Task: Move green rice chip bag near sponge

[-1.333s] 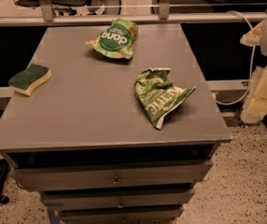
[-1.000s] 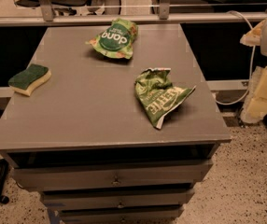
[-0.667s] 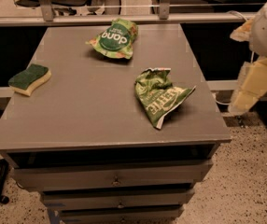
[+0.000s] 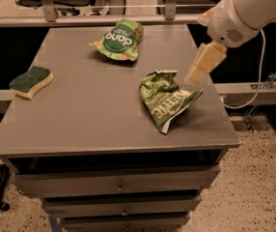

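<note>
3 items on grey flat-top desk (image 4: 80, 105) w/ drawers (image 4: 116, 182) below. Small wavy sponge (image 4: 30, 80), dk green scour top over pale yellow foam, sits by left edge, approx mid-depth. Light green rice chip bag (image 4: 118, 39) w/ dk green round "dang" patch lies near far edge, approx centre, well apart from sponge. Crumpled darker green bag (image 4: 166, 100) w/ white lettering lies near right edge, toward front. Pale yellow gripper (image 4: 203, 64) on white arm (image 4: 254, 8) hangs over right edge, just beside that crumpled bag; open.
</note>
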Robot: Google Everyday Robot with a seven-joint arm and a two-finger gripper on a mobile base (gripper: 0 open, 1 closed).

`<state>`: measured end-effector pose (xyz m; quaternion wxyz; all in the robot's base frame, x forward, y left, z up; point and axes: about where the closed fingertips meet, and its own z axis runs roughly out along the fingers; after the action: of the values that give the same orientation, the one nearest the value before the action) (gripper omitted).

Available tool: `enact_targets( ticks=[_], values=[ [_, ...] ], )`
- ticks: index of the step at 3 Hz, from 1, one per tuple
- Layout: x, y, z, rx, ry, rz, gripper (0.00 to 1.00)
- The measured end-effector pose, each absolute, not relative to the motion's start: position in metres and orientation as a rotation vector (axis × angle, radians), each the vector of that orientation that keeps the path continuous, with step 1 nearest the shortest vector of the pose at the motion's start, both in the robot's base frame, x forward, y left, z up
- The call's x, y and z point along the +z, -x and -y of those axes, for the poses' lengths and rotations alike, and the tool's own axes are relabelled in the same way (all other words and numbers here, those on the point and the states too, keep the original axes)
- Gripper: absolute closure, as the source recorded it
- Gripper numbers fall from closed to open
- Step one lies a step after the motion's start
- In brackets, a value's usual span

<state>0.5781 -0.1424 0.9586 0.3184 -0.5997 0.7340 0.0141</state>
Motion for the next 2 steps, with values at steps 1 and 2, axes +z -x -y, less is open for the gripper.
enact_targets(
  ticks=[1,2],
  values=[
    [0.954,-0.629,0.109,0.102,1.480,-1.873,0.00],
    [0.955,-0.677,0.069,0.228,1.317,-1.864,0.00]
  ],
)
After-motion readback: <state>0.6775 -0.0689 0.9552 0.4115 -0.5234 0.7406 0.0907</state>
